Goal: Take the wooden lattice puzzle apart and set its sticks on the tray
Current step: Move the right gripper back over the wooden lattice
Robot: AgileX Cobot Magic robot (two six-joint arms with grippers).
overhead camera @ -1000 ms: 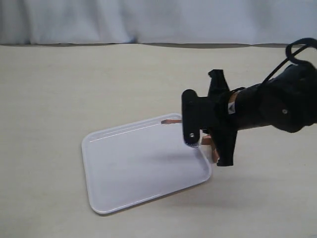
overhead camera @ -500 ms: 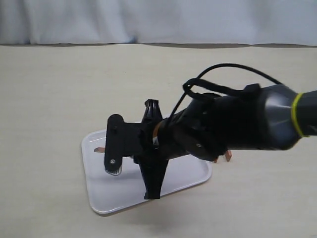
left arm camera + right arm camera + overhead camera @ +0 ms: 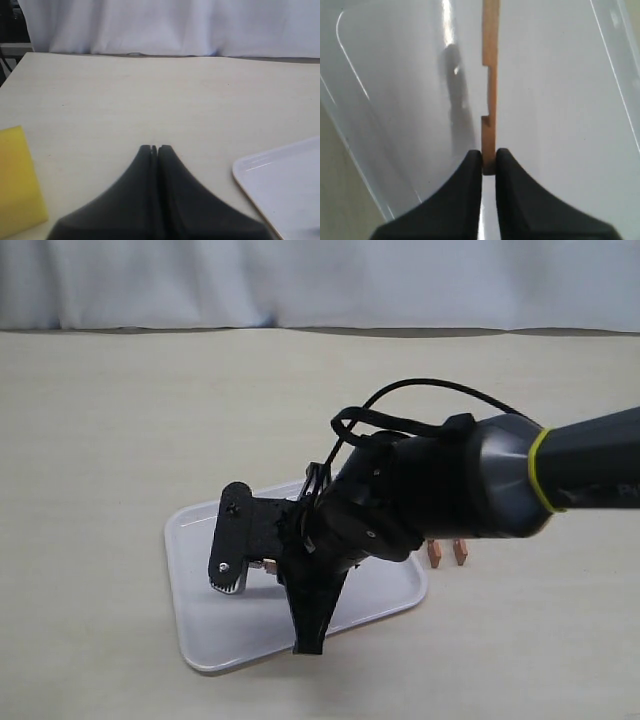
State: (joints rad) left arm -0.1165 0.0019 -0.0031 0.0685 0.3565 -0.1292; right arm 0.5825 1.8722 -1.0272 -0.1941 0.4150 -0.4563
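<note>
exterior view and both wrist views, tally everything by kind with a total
tray: 1
stick held by right tool: 1
stick ends beside tray: 2
yellow block: 1
tools, right tool plus left tool: 2
total: 7

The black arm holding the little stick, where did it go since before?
The right end effector carried its stick leftward, from the right edge of the tray to above its left part, still gripping it. The tray stayed put.

No readable text, labels or numbers anywhere.
</note>
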